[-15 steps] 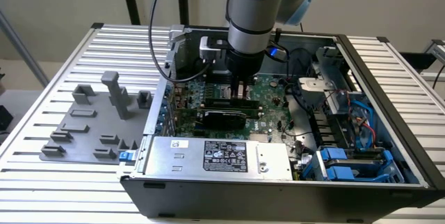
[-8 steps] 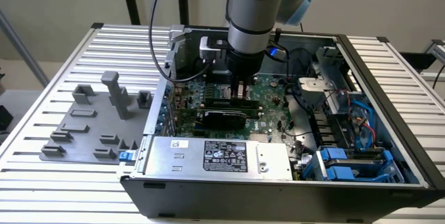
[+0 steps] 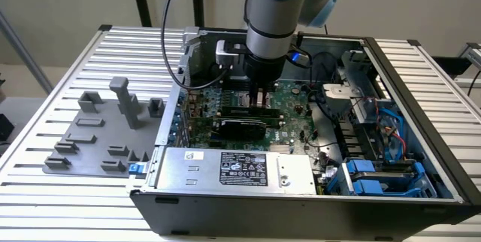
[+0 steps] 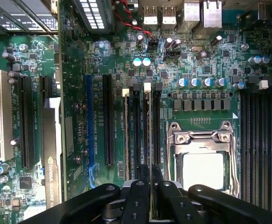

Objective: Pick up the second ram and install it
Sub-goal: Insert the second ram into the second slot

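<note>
Beside the CPU socket (image 4: pixel 202 156), gripper (image 4: pixel 150 179) grips the ram (image 4: pixel 149 130).
Jaws nearly closed on the ram's edge; it stands upright in a slot just beside the socket, on the motherboard (image 4: pixel 191 65).

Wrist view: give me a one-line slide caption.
Gripper closed on the second ram, edge-on over the memory slots beside the CPU socket on the motherboard.

Ribbed silver metal table (image 3: pixel 60 186) carries open black computer case (image 3: pixel 301 208) and, just beside it, flat grey plastic fixture tray (image 3: pixel 90 135).
</note>
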